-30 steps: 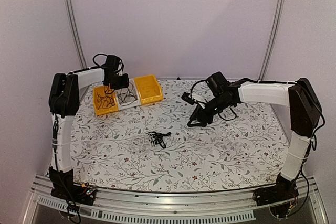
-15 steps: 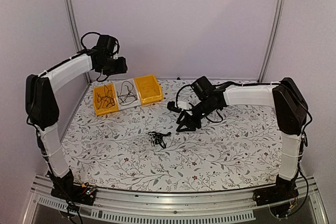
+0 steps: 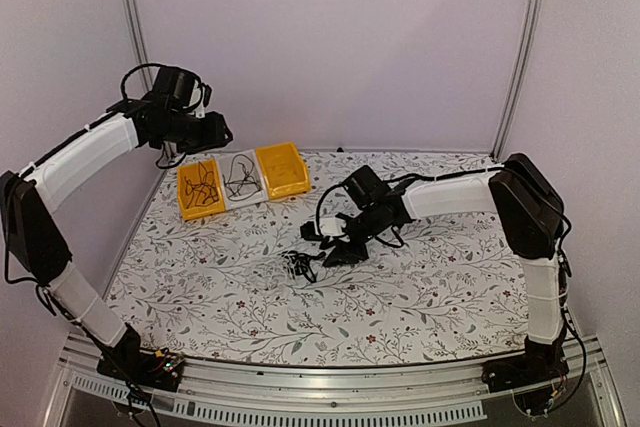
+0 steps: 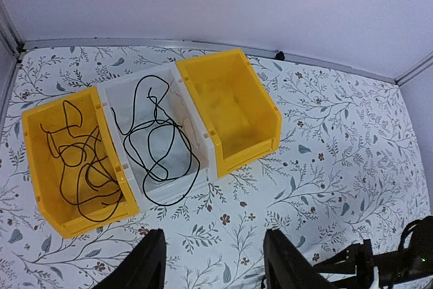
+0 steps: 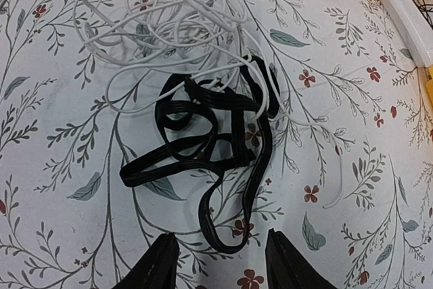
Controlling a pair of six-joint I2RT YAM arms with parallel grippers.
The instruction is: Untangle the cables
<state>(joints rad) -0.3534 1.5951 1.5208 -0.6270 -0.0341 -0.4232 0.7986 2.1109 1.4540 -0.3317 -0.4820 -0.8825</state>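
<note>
Two cords look sorted already. Three boxes sit in a row at the far left corner of the bench. The first yellow box, the one nearest the left edge, has a thin black cord lying loose in it. The white box next to it has another black cord in loose loops. The last yellow box has nothing in it.

The rest is not done. A knot of cords lies near the middle of the bench, a bit closer to the near edge. In it, a white cord is looped round and round. A flat black cord lies mixed up with it, and the white one crosses over the black one in a few spots. I think these two need pulling apart, and then each needs a place to go. Only one box is free, so I cannot tell where both would end up.

The left claw is up high over the bench, near the boxes. Its two fingers are apart and hold nothing. The right claw hangs low, just over the knot. Its fingers are apart too, with nothing between them. It is not touching the cords. My guess is that it is about to reach down for the black loop closest to it.
</note>
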